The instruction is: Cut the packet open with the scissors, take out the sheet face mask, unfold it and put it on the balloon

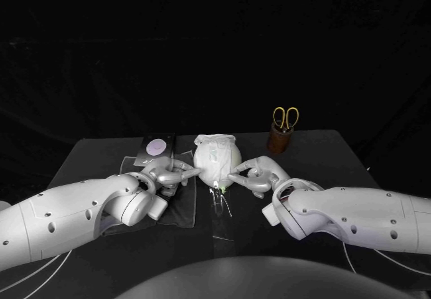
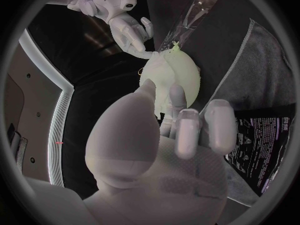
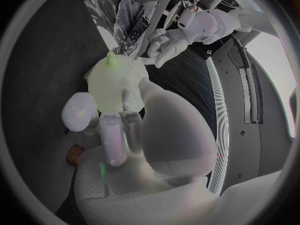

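A pale balloon [image 1: 217, 165] lies at the table's middle, knot toward me, with the white sheet mask [image 1: 215, 142] draped over it and crumpled at its far end. My left hand [image 1: 170, 174] touches the balloon's left side with its thumb and index finger extended; the left wrist view shows those fingertips [image 2: 177, 96] against the balloon [image 2: 178, 77]. On the other side, my right hand [image 1: 255, 177] touches it, fingers apart, seen against the balloon [image 3: 115, 82] in the right wrist view. The black packet [image 1: 156, 149] lies behind the left hand. Yellow-handled scissors [image 1: 286, 116] stand in a brown holder [image 1: 279, 140].
A grey cloth [image 1: 184, 208] lies under the left wrist. A clear plastic film [image 1: 221, 215] lies just in front of the balloon. The holder stands at the back right, close behind the right hand.
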You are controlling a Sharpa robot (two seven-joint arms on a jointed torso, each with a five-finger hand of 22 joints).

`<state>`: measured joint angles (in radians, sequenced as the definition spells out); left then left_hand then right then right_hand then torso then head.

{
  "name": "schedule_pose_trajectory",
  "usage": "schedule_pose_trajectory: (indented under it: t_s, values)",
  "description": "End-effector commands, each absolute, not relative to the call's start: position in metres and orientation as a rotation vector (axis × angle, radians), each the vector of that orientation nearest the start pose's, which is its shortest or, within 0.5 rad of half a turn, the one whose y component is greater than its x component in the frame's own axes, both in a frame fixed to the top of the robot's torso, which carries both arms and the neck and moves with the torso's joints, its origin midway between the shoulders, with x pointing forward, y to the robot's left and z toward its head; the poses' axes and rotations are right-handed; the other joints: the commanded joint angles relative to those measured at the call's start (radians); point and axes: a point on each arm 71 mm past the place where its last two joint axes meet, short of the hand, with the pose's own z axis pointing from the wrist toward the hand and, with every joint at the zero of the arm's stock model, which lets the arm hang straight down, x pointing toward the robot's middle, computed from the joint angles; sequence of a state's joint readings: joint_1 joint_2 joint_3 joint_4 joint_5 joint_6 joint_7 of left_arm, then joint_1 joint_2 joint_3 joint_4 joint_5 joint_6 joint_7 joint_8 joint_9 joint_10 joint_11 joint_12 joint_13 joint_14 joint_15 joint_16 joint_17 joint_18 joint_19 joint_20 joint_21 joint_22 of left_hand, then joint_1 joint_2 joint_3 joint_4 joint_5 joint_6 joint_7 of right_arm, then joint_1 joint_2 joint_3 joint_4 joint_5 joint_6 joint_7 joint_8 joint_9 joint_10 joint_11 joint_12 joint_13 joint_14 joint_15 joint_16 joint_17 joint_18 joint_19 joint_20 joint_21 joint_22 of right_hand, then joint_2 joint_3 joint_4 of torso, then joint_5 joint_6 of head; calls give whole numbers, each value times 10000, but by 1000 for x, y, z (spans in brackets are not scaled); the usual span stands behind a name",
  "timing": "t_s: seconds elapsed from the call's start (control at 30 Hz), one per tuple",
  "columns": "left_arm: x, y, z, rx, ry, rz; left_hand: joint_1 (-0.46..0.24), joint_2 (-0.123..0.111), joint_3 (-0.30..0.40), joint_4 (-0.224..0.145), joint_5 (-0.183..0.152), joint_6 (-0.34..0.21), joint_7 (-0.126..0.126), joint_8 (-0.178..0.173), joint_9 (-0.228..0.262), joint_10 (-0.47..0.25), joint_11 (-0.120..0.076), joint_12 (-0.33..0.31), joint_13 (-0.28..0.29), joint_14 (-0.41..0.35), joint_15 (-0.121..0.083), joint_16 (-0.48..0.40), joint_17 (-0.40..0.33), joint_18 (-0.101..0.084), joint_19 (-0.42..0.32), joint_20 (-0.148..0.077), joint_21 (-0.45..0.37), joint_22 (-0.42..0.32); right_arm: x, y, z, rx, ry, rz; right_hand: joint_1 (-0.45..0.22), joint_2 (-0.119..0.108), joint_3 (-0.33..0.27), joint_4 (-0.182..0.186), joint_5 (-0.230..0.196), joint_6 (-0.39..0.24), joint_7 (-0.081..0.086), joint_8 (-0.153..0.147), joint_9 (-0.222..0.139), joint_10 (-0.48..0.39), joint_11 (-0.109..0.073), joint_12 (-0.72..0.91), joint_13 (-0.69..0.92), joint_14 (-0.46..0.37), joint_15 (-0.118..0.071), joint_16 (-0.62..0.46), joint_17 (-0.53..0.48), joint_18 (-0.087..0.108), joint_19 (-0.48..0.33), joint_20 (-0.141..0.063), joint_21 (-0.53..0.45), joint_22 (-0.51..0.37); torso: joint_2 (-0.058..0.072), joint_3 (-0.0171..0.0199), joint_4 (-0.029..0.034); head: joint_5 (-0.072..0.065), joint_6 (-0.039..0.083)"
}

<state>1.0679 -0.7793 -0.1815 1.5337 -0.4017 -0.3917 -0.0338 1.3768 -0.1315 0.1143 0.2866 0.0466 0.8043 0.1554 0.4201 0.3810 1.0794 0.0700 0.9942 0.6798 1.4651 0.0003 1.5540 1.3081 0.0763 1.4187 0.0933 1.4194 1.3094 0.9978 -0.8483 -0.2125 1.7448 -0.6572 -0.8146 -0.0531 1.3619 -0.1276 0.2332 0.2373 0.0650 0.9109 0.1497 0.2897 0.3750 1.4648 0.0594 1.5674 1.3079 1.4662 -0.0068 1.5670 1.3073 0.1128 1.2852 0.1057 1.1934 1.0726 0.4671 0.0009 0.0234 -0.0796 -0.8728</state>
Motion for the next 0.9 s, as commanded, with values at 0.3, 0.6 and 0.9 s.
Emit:
schedule_pose_trajectory:
  t_s: [0.3,0.6,0.9]
  values:
    - [424,170,-305,-9405,20543,-10485,222,52,-216,-10,16,297,-76,-96,-115,649,-48,715,904,995,-19,87,2474,-206,109,-22,121,274,374,-171,-306,8261,18291,8646,-30,-22,-69,12,-62,-59,-1,-52,-9,1060,88,34,2629,1046,87,38,2635,-43,-104,17,12,-50,-4,5,10,-7,2]
    - [424,166,-304,-9309,20580,-10659,464,232,-283,-5,16,637,-148,-115,-219,1005,-117,1117,1436,1042,-78,147,2588,-224,148,-73,193,374,376,-168,-306,8242,18219,8639,-24,22,-68,13,-71,-46,-6,-50,-8,1060,87,34,2629,1046,89,38,2635,-43,-113,21,21,-35,1,1,-8,-28,2]
    - [424,166,-304,-9309,20579,-10685,907,524,-109,-109,19,902,-225,-146,-312,1176,-197,1282,1691,1057,-144,168,2627,-237,179,-123,241,446,375,-166,-306,8255,18185,8705,-7,42,-63,4,-71,-31,-12,-44,-6,1060,83,34,2629,1046,88,38,2635,-44,-112,22,31,-21,0,0,-1,-15,2]
